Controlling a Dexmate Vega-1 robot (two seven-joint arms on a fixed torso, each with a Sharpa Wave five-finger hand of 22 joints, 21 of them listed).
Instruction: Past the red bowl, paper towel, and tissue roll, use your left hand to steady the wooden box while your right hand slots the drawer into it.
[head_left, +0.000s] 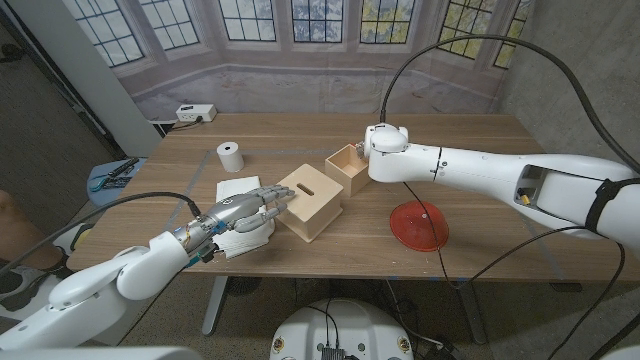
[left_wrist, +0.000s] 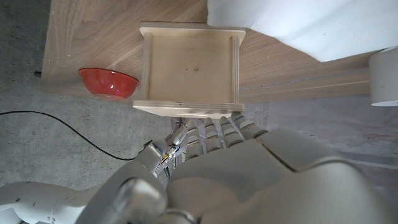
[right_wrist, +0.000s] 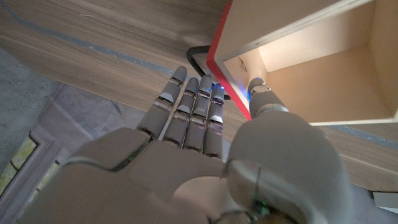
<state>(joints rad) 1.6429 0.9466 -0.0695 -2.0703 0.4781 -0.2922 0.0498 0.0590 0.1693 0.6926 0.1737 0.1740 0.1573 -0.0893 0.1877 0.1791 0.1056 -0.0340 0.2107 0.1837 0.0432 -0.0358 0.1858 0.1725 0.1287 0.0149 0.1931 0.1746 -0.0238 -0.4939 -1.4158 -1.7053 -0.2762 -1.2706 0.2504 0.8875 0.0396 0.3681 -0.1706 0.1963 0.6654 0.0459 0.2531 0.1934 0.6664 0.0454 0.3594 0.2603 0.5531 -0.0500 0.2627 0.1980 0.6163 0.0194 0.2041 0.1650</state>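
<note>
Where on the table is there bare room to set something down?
Bare wood runs along the table's far right behind the right arm, and in front of the red bowl. It is crowded around the wooden box, drawer, paper towel and tissue roll.

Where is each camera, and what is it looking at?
Head view: high on the robot's head, looking down at the table; both arms show.
Left wrist view: behind the left hand, facing the wooden box and red bowl.
Right wrist view: behind the right hand, facing the drawer.
Head and left wrist views share box and bowl.
</note>
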